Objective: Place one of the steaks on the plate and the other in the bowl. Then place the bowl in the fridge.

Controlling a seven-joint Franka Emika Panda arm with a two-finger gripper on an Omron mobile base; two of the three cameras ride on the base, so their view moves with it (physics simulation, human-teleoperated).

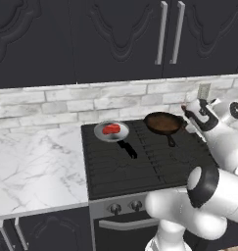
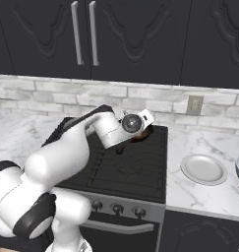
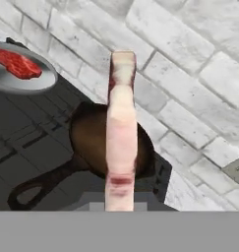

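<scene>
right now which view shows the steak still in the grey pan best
The left base view: the steak lies in full sight in the grey pan on the stove. The hand view catches it at the upper left edge, partly cropped. In the right base view the arm covers that part of the stove.

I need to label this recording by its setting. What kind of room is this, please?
It looks like a home kitchen. A black stove stands between marble counters, with two pans on it, the grey pan holding a steak. Dark cabinets hang above a pale brick wall.
</scene>
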